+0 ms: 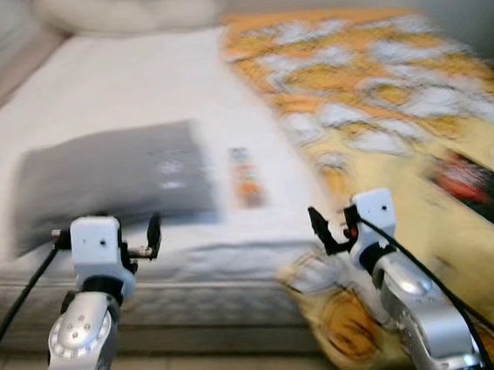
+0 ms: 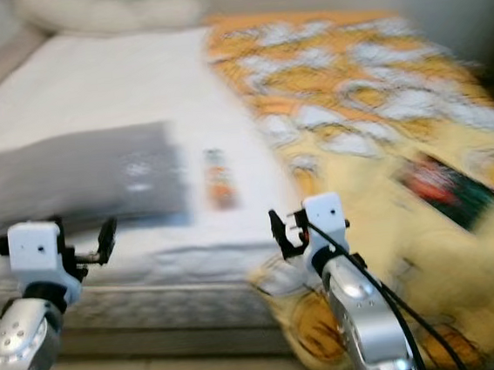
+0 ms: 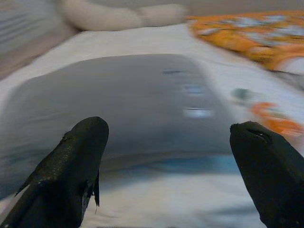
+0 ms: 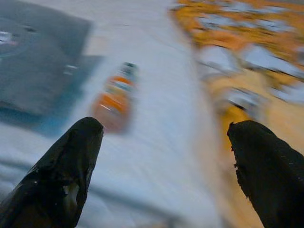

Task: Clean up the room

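Bed (image 1: 132,82), white-sheeted, lay ahead of both claws, its near edge just beyond the fingertips; all views were blurred, so fine detail could not be read. Blanket (image 1: 397,109), yellow and orange, lay ahead of and outward from the right gripper (image 1: 323,230), draped over the bed edge toward the floor. Grey pillow (image 1: 111,182) lay flat directly ahead of the left gripper (image 1: 152,238), close but not touched. Dark flat item (image 1: 475,185), possibly a book, sat on the blanket outward of the right claw; identity uncertain. Small orange bottle (image 1: 246,178) lay between the two claws and ahead of them, just beside the pillow, apart from the blanket. Risk, as judged: with the picture smeared, a reach begun now could miss the bottle, nudge it under the pillow, or catch the sheet instead; the hanging blanket might snag the right arm. Left claw: fingers (image 3: 71,166) spread wide, gripping nothing, touching nothing. Right claw: fingers (image 4: 66,161) likewise spread wide, empty, clear of the bed.
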Robot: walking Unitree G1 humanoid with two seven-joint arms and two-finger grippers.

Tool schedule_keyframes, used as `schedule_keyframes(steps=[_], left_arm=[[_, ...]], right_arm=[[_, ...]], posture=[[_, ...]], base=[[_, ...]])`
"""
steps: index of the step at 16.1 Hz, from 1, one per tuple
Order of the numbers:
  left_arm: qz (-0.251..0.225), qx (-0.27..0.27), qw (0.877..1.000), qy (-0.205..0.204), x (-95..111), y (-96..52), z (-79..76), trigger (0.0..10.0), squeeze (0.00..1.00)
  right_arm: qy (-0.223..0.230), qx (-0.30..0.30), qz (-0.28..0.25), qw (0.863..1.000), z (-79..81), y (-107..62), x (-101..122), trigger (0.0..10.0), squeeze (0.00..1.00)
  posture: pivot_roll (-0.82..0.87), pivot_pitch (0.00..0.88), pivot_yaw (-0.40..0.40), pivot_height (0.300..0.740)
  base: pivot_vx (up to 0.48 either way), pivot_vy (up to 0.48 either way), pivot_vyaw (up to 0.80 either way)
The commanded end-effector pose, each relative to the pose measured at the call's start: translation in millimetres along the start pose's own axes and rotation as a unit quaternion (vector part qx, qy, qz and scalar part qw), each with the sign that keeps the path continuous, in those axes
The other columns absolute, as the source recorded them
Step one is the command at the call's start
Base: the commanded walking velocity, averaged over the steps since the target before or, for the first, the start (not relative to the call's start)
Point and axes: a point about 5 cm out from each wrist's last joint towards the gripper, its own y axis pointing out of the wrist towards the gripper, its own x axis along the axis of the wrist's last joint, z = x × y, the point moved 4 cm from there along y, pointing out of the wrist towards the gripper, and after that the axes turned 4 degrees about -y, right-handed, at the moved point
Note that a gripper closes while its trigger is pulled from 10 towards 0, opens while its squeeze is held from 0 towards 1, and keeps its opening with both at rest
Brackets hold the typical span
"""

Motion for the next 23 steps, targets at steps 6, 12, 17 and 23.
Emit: schedule_keyframes(steps=[6,12,17,23], left_arm=[[0.017,-0.003,1.000,0.005,-6.8,-3.2,5.1,10.0,0.00],[0.018,-0.148,0.988,0.048,7.0,6.7,-16.4,10.0,0.00],[0.047,-0.271,0.958,0.084,11.1,15.1,-37.0,10.0,0.00],[0.068,-0.362,0.925,0.092,18.2,14.0,-56.3,10.0,0.00]], right_arm=[[0.007,0.005,-0.002,1.000,7.6,7.5,8.9,10.0,0.00],[0.031,-0.009,0.127,0.991,3.8,38.9,10.9,10.0,0.00],[-0.013,-0.068,0.225,0.972,-28.5,73.9,-4.5,10.0,0.00],[0.033,-0.056,0.291,0.954,-35.7,82.9,-26.1,10.0,0.97]], posture=[[-0.02,0.000,-0.030,0.740],[-0.02,0.000,-0.043,0.740],[-0.01,0.000,-0.045,0.740],[0.00,0.040,-0.025,0.740]], base=[[0.340,0.000,0.27],[0.047,0.000,0.00],[0.000,0.000,0.00],[0.000,0.000,0.00]])
